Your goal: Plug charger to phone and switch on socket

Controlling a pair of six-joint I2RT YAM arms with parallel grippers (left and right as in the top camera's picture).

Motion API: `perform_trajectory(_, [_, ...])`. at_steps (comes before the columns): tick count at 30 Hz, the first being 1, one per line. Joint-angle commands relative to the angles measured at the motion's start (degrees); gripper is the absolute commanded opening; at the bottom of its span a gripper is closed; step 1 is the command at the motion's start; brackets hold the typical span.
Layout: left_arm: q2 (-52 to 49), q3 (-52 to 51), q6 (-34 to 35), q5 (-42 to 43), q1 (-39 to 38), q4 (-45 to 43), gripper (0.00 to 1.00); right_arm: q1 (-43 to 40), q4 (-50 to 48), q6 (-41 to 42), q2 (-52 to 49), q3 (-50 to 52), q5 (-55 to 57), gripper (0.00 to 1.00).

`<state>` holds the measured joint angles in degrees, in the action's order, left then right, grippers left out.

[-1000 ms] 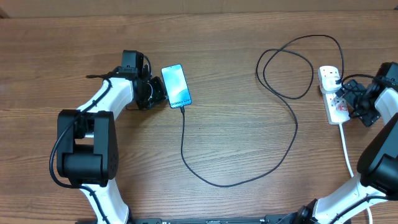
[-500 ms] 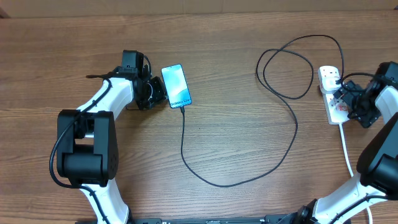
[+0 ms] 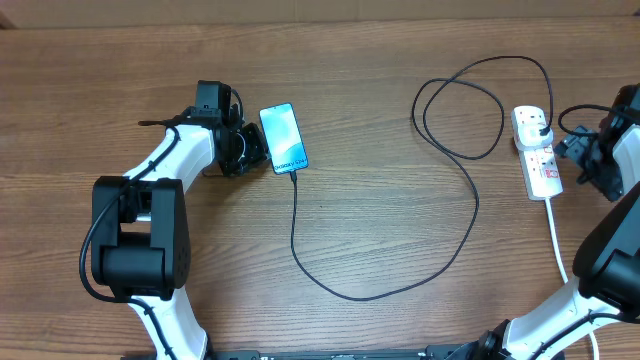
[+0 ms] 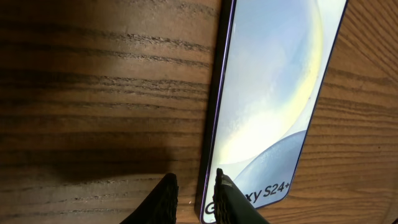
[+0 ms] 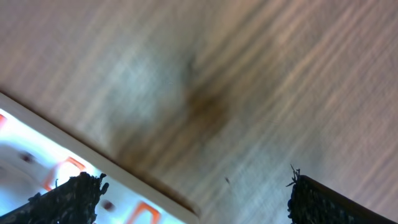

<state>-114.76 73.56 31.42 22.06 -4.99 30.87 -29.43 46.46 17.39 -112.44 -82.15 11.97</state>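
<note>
Left gripper (image 4: 194,198) sits pinched nearly together at the lit phone's (image 3: 283,138) lower left edge, upper-centre-left of the overhead view, charger (image 3: 470,190) cable plugged into it. Far right, the right gripper (image 5: 193,193) hangs spread wide beside the socket (image 3: 535,153).

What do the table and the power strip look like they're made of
Table: wood or wood-look laminate, brown with visible grain lines and a fairly matte finish. Power strip: likely moulded white plastic, smooth and evenly coloured, with small red markings at its switches.
</note>
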Motion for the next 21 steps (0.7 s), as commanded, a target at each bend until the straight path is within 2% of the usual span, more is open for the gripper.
perform_trajectory(1, [0.83,0.2,-0.09,0.44,0.15,-0.09,0.23,0.0,-2.19,0.57,-0.46,0.79,-2.21,1.0])
perform_trajectory(16, [0.83,0.2,-0.09,0.42,0.15,-0.11,0.24,0.0,-4.09,0.13,-5.53,0.9,-4.83,1.0])
perform_trajectory(21, [0.83,0.2,-0.11,0.42,0.15,-0.11,0.24,0.0,-5.11,-2.93,-6.27,0.9,-12.52,1.0])
